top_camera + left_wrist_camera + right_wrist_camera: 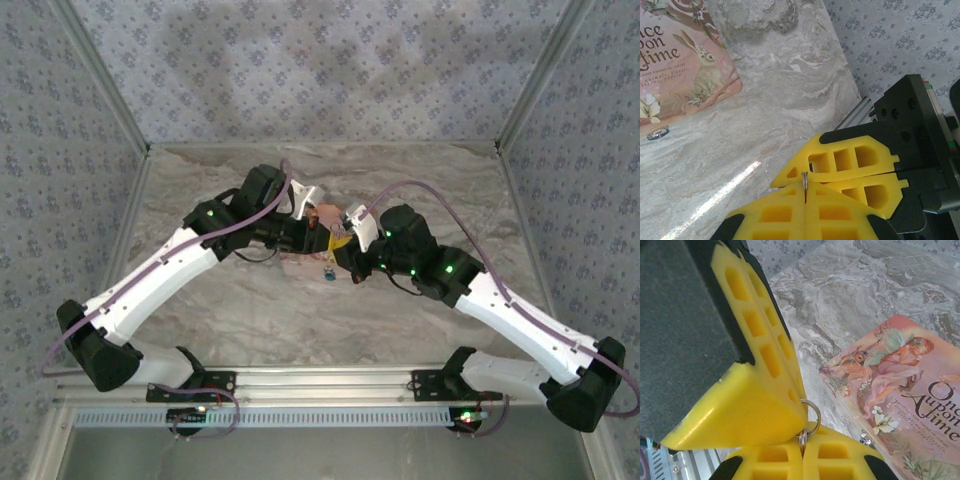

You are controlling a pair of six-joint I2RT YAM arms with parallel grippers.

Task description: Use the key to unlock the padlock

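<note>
Pinching hard, my left claw (805, 189) has its 2 yellow ribbed fingers pressed together on a thin silver metal key (804, 179), which shows as a sliver in the seam between them. My right claw (802, 444) is clenched too: in its wrist view the key's shank sits between its 2 yellow fingertips. The round wire key ring (813, 412) loops up just above them, touching the tip of my left claw's finger. Both claws meet tip to tip on the 1 key, held above the grey-white marbled tabletop (790, 100). From overhead the 2 arms form an arch, joined over the flat pink box printed with rabbits and fairies (900, 385). The tiny blue-teal squarish padlock (327, 271) lies on the tabletop right at the near edge of that box, just below the joined claws and apart from the key. Whether it touches the box I cannot tell.
</note>
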